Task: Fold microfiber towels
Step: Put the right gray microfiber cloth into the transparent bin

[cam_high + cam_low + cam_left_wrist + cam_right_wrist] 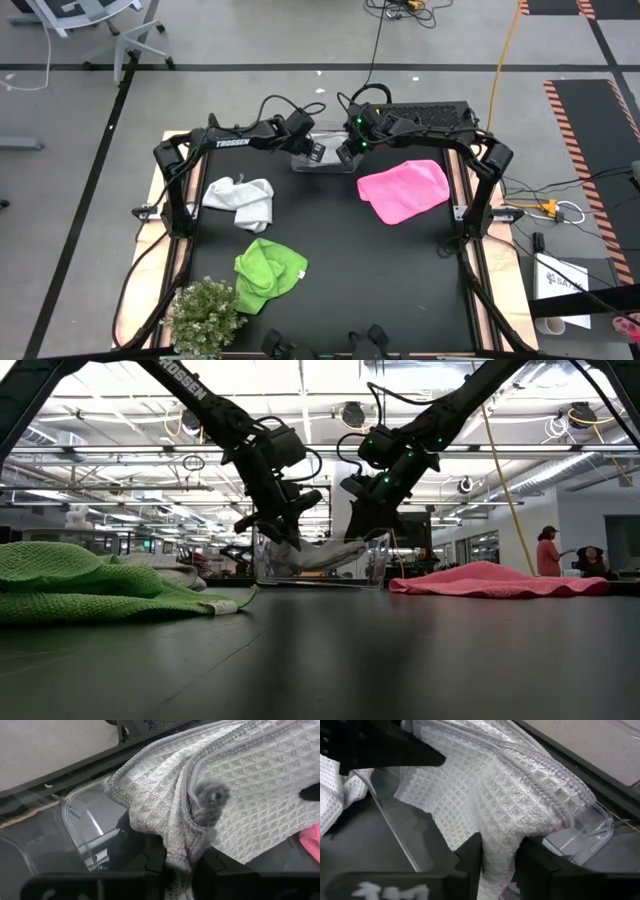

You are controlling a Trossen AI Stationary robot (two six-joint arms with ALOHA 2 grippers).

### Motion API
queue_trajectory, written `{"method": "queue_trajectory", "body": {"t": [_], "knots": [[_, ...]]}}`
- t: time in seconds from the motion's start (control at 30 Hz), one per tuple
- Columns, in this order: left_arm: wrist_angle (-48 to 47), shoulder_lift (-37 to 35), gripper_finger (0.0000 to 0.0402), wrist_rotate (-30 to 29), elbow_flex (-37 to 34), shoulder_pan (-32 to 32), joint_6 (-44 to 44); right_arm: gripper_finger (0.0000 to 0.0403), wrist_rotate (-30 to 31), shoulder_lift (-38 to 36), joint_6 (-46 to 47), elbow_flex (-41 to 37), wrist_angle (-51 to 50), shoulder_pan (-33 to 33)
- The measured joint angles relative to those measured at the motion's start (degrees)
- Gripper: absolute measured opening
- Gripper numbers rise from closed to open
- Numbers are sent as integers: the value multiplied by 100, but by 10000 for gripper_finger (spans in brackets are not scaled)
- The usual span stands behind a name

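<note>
A white waffle-weave towel hangs over the clear plastic bin at the table's far edge, sagging into it. My left gripper and my right gripper stand close together above the bin, each shut on this towel. A second white towel lies crumpled on the table at the left. The pink towel lies spread at the right, and the lime green towel lies bunched at the near left. My left gripper pinches a gathered fold of the white towel between its two fingers, slanting down from the table's left. The cloth spreads away from the fingers, slack, over the bin's rim. My right gripper pinches a bunched part of the same towel between its two fingers, slanting down from the table's right. The hemmed edge runs off beyond the fingers, and the cloth hangs slack over the bin's wall.
A small bushy plant stands at the near left corner beside the green towel. The black table top between the towels is bare. In the room beyond, a person stands at the right.
</note>
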Motion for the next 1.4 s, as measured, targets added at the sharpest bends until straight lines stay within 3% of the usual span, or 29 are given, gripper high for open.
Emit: {"method": "queue_trajectory", "body": {"t": [0.53, 1.07, 1.2, 1.4], "knots": [[162, -378, 78, -15, 7, -4, 281, 107, -12, -447, -22, -28, -106, -7], [-113, -282, 81, -98, 7, -111, 600, 107, -175, -505, 11, -20, -72, 24], [-186, -282, 104, -99, 7, -112, 758, 107, -190, -505, 9, -20, -72, 22], [-217, -282, 177, -307, 7, -111, 790, 107, -328, -505, 9, -17, -70, 22]]}}
